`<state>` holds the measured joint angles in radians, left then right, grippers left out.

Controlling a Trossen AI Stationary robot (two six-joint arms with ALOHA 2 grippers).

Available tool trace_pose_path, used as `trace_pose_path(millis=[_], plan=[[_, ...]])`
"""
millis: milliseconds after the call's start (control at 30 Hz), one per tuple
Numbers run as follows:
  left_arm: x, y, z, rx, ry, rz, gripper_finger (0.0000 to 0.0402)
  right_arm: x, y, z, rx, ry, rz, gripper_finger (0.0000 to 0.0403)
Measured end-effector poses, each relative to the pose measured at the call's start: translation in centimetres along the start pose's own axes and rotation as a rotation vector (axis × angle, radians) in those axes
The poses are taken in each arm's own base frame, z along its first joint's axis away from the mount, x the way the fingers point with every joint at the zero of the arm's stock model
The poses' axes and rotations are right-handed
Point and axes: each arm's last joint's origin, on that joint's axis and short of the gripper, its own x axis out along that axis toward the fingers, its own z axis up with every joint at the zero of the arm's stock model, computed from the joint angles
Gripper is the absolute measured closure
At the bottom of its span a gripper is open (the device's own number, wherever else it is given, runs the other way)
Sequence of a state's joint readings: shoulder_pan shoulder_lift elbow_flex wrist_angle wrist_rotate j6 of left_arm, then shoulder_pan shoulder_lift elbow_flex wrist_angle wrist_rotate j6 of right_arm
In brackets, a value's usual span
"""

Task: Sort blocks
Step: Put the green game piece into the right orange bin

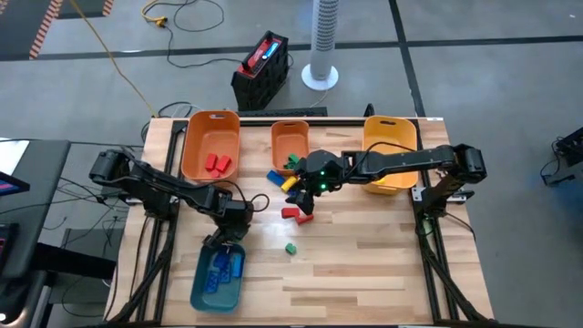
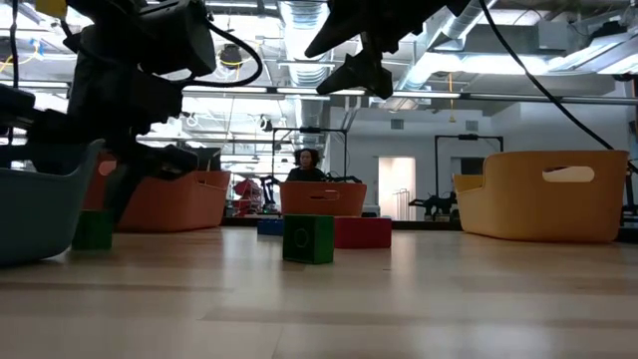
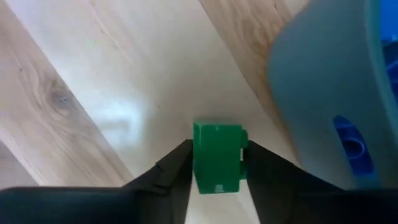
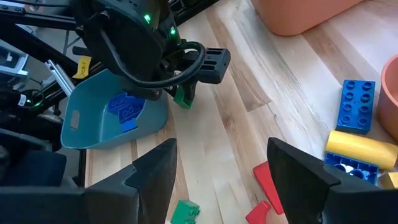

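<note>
My left gripper point(image 1: 228, 228) is shut on a small green block point(image 3: 217, 155) just beside the teal bin point(image 1: 219, 278), which holds blue blocks point(image 4: 124, 107). The same held block shows in the low view point(image 2: 93, 229) and the right wrist view point(image 4: 183, 96). My right gripper point(image 4: 217, 180) is open and empty, hovering above the loose pile of blue point(image 4: 356, 106), yellow point(image 4: 360, 149) and red point(image 4: 267, 183) blocks mid-table. Another green block point(image 1: 291, 248) lies alone on the table. My left gripper pinches the green block by two opposite sides point(image 3: 198, 163) between its two fingers, at their free ends. The fingers come from above, slanting down. The block stays upright at or just above the table top point(image 2: 93, 245); I cannot tell whether it touches.
A large orange bin point(image 1: 211, 137) with red blocks point(image 1: 217, 164), a small orange bin point(image 1: 291, 141) and a yellow bin point(image 1: 390, 146) stand along the far edge. Bare wood spreads over the near right part of the table point(image 1: 383, 264). A person point(image 2: 307, 165) sits in the room beyond.
</note>
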<state>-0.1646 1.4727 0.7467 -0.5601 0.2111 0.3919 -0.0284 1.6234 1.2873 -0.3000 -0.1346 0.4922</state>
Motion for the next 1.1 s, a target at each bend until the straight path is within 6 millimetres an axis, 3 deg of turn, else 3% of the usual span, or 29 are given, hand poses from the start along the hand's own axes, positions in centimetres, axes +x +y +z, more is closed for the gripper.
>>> trace_pose_path(millis=[167, 333, 533, 867, 1100], plan=[[-0.1, 0.2, 0.0, -0.050, -0.011, 0.006, 0.0318, 0.0, -0.1, -0.1, 0.002, 0.010, -0.006, 0.0143], [-1.1, 0.5, 0.0, -0.080, -0.057, 0.038, 0.0318, 0.0, -0.1, -0.1, -0.024, 0.009, -0.006, 0.0143], [-3.8, 1.5, -0.1, -0.142, -0.162, 0.209, 0.0311, 0.1, 0.5, -0.4, -0.123, 0.015, 0.005, 0.0143], [-8.9, 3.3, 1.3, -0.295, -0.596, 0.406, 0.0309, 0.2, 1.9, -1.0, -0.328, -0.019, -0.050, 0.0143], [-10.1, 3.9, 2.6, -0.337, -0.797, 0.434, 0.0309, 0.2, 1.8, -1.0, -0.345, -0.032, -0.084, 0.0143]])
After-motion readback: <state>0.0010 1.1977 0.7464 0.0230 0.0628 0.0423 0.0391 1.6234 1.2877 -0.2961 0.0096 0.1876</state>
